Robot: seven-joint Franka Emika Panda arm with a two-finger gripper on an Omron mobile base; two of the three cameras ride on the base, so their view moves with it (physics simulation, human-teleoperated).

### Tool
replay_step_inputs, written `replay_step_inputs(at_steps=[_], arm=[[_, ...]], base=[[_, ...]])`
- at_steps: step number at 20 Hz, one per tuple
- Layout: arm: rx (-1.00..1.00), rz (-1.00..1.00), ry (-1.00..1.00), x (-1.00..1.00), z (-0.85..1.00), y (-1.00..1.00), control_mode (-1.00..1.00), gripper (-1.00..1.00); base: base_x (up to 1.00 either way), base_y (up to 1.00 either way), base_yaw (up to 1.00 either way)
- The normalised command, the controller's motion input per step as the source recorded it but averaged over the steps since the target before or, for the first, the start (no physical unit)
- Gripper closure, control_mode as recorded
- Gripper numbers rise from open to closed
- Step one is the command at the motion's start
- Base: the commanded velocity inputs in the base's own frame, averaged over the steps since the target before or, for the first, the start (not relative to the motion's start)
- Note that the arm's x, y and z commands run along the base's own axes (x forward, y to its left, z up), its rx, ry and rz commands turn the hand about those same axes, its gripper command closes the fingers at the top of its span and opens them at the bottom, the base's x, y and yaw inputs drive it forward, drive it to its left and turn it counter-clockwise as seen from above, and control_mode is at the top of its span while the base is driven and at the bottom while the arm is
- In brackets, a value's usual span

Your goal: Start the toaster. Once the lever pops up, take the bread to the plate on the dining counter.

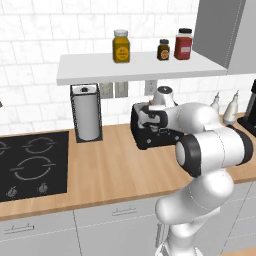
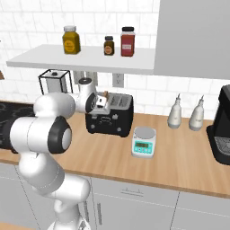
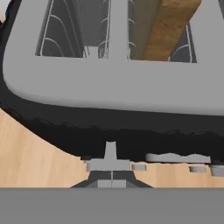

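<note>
A black cooktop (image 1: pixel 31 162) is set into the wood counter (image 1: pixel 110 175) at the far left of the left base view. Beside it a paper towel roll (image 1: pixel 87 116) stands upright in a dark wire holder against the white tiled wall. On the white shelf (image 1: pixel 135 67) above stand a yellow jar (image 1: pixel 121 46), a small brown jar (image 1: pixel 163 49) and a red jar (image 1: pixel 183 44).

The toaster (image 2: pixel 117 117) sits on the counter right of the paper towel, near the wall. The bread (image 3: pixel 168 28) stands upright in one of the toaster's two slots, the right one in the hand view, its tan top rising above the grey top plate. The other slot shows only its wire guides.

The gripper (image 3: pixel 111 181) is over the front edge of the toaster, at its left end as the right base view shows it. Its two dark fingertips are pressed together with no gap and hold nothing. Just ahead of them is the toaster's grey lever (image 3: pixel 110 159), high on the black face; whether the tips touch it I cannot tell.

Right of the toaster a small kitchen scale (image 2: pixel 144 142) with a teal front lies on the counter. Further right stand two pale bottles (image 2: pixel 185 113) side by side, and at the right edge a black coffee machine (image 2: pixel 222 128).
</note>
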Motion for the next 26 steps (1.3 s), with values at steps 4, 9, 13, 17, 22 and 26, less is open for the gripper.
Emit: replay_step_inputs(at_steps=[4,9,13,17,22,26], arm=[[0.00,0.00,0.00,0.01,-0.13,0.00,-1.00,1.00],[0.00,0.01,0.00,0.00,-0.55,0.00,-1.00,1.00],[0.00,0.00,0.00,0.00,-0.67,0.00,-1.00,1.00],[0.00,0.00,-0.01,0.00,-0.50,0.01,-1.00,1.00],[0.00,0.02,-0.05,-0.46,-0.17,0.00,-1.00,1.00],[0.00,0.02,-0.11,-0.66,0.71,0.00,-1.00,1.00]], base=[[0.00,0.00,0.00],[0.00,0.00,0.00],[0.00,0.00,0.00],[0.00,0.00,0.00],[0.00,0.00,0.00],[0.00,0.00,0.00]])
